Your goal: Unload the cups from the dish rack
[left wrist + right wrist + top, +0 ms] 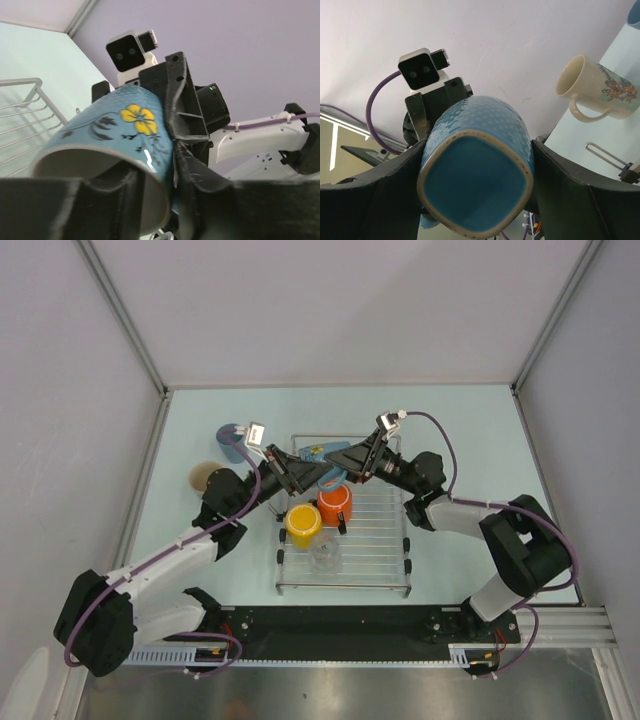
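Blue flowered cup (115,120): nearest our wrist lenses, lifted on its side over the far end of the dish rack (380,540).
Left gripper (160,192): nipped on that cup's rim, one finger inside the mouth and one outside.
Right gripper (477,165): we read it as clamped across the same cup's body, with the base facing its camera.
Yellow cup (303,523): upside down on the rack, just beside the orange mug (335,505).
Clear glass (325,555): on the rack's near half.
Second blue cup (232,440): on the table (450,440), left of the rack.
Beige cup (205,477): on the table, left of the rack (close against the left arm (170,565) in our overhead view).
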Robot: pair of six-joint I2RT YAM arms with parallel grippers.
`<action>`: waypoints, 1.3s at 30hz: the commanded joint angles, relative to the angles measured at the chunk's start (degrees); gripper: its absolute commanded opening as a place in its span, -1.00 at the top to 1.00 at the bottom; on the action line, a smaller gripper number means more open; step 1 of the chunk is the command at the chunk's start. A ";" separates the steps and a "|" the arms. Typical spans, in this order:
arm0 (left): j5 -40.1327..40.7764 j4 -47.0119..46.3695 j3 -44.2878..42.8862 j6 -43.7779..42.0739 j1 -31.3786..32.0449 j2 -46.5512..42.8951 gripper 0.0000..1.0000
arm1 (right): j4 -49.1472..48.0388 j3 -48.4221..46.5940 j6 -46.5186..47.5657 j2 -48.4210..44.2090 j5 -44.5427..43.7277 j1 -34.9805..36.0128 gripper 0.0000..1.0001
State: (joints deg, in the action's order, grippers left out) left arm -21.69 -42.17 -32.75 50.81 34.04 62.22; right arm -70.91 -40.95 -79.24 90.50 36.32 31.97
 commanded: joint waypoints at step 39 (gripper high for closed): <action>24.41 58.77 -43.24 -27.25 -3.80 9.66 0.99 | 73.09 -17.23 39.86 -20.98 -25.58 -6.83 -1.00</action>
State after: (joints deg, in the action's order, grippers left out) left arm -7.57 6.55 -66.37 30.72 31.83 68.45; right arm -18.22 -54.41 -51.42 70.70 21.65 23.16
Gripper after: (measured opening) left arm 0.169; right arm 0.996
